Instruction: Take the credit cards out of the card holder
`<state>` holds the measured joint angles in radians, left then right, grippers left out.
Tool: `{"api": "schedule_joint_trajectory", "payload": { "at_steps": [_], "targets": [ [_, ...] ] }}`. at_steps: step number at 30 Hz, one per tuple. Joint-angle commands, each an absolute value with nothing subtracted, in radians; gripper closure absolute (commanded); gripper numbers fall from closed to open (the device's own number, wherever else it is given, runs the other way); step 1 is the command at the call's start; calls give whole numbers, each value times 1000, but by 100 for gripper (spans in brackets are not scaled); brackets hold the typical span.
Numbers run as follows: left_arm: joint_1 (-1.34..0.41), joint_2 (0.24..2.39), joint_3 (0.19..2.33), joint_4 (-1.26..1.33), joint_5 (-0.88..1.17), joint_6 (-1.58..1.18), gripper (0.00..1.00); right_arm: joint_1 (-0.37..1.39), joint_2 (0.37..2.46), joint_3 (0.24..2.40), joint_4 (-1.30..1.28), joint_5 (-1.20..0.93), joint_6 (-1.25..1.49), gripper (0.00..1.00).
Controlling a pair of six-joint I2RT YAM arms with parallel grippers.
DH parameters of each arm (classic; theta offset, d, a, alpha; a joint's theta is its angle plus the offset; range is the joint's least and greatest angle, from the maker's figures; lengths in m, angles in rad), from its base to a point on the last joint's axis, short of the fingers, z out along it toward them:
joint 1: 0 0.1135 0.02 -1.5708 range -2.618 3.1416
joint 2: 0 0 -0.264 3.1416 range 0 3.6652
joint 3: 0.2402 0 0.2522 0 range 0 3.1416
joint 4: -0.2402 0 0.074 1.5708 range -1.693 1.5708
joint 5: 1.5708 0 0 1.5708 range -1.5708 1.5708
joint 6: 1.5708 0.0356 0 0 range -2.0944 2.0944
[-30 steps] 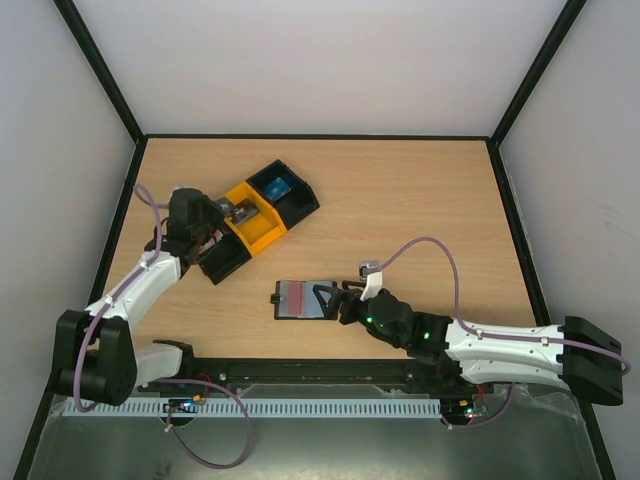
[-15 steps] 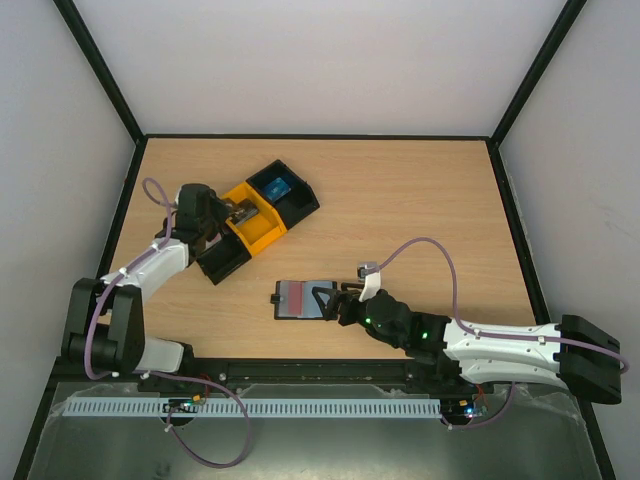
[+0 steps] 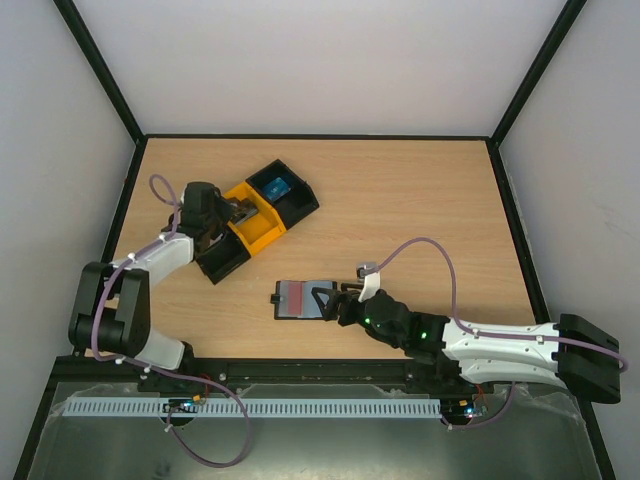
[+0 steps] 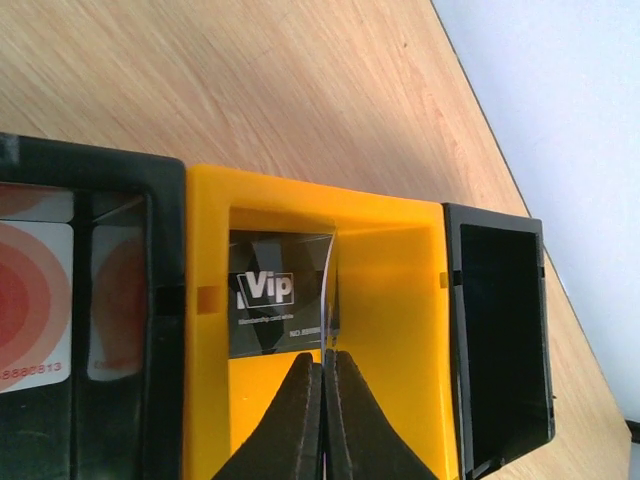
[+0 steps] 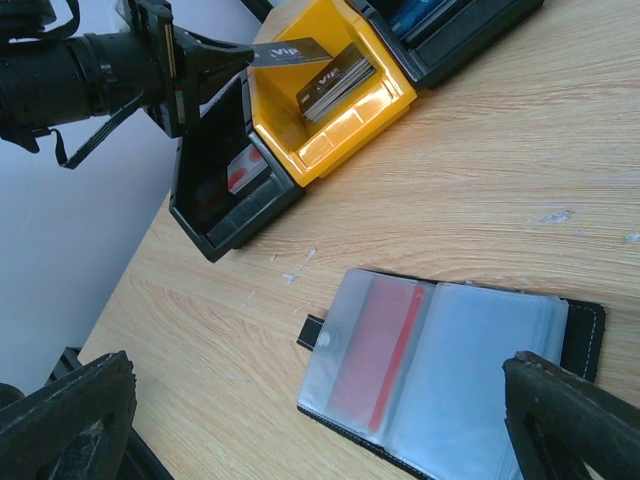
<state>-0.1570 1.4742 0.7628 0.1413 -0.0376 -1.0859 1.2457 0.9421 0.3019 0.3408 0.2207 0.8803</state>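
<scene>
Clamped shut in the left pincer (image 4: 322, 400): one dark credit card (image 5: 290, 50), held flat just above the yellow bin (image 4: 300, 190), over a second card (image 5: 335, 85) lying inside. Seems to be the dropping step; next, probably, spreading this pincer to let go. Hovering with fingers wide apart: the right pincer (image 3: 330, 302), low over the card holder (image 5: 450, 360). Lying open on the counter (image 5: 480, 180), with a red card (image 5: 385, 345) not yet pulled from the sleeve. Calls for a careful pinch on the thin edge.

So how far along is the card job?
Done: cards lie in the black and yellow plastic bins. In hand: the left gripper pinches a dark Vip card over the yellow bin. Left: a red card in the open black card holder, the open right gripper over it.
</scene>
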Motion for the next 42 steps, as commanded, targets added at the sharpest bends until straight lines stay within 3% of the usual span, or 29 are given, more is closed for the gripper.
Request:
{"api": "schedule_joint_trajectory", "payload": {
  "at_steps": [1, 18, 42],
  "targets": [
    [-151, 1494, 805, 183, -72, -1076, 97, 1246, 955, 327, 346, 239, 892, 2],
    [-153, 1558, 804, 198, -93, -1071, 97, 1246, 962, 324, 341, 251, 889, 2],
    [-153, 1603, 858, 146, -94, -1041, 89, 1246, 932, 316, 316, 270, 898, 2]
  ]
}}
